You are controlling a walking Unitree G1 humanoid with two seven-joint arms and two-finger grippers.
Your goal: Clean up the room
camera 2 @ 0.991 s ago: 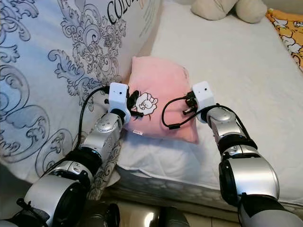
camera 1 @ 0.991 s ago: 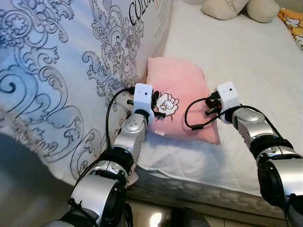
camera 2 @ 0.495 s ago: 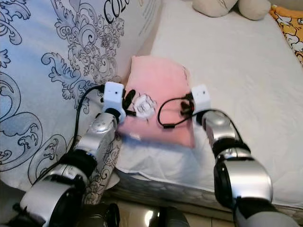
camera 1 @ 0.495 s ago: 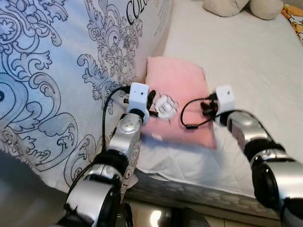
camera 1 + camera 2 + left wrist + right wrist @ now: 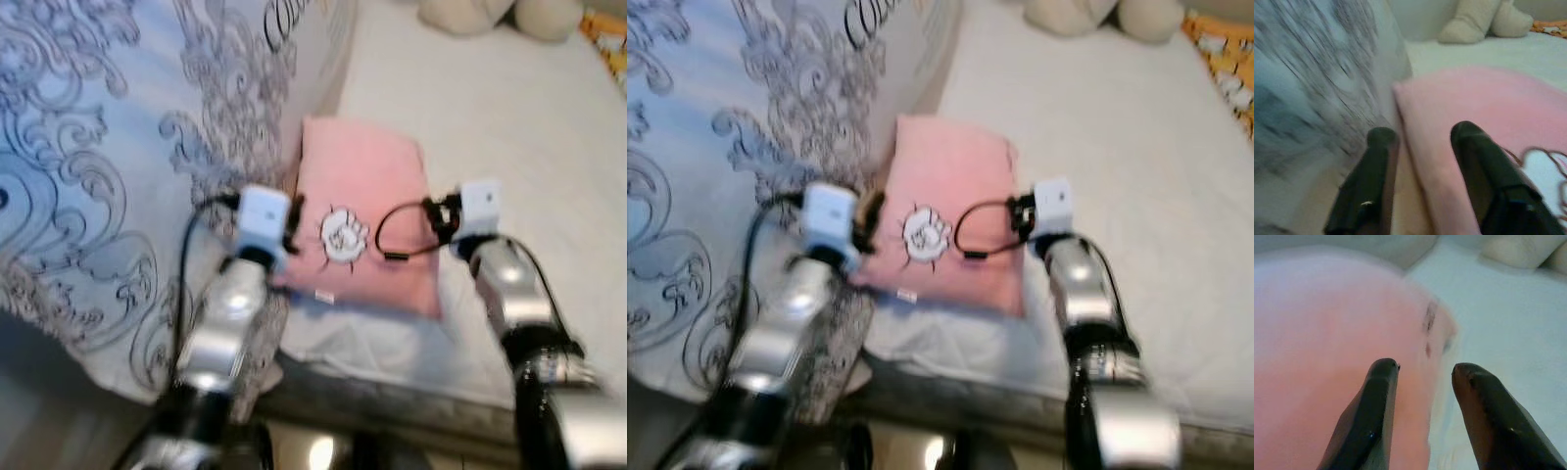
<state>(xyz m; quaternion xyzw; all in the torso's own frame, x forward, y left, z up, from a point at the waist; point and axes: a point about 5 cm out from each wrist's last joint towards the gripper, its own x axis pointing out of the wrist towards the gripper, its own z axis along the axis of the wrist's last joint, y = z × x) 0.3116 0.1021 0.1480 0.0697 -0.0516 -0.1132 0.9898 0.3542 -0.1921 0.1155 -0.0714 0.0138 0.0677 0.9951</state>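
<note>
left eye view — both end effectors parted wide, flanking pink pillow edges; bare mattress beyond.

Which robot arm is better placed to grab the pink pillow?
Probably the left. The left gripper has open jaws right at the pink pillow's edge by the patterned duvet. The right gripper, also open, points across the pillow's top.

Dark lettering is being shown at the top edge of the large white quilt with grey scrollwork, but it is being blurred and cut off; only a capital "C" is being made out. Nothing else readable is being shown.
</note>
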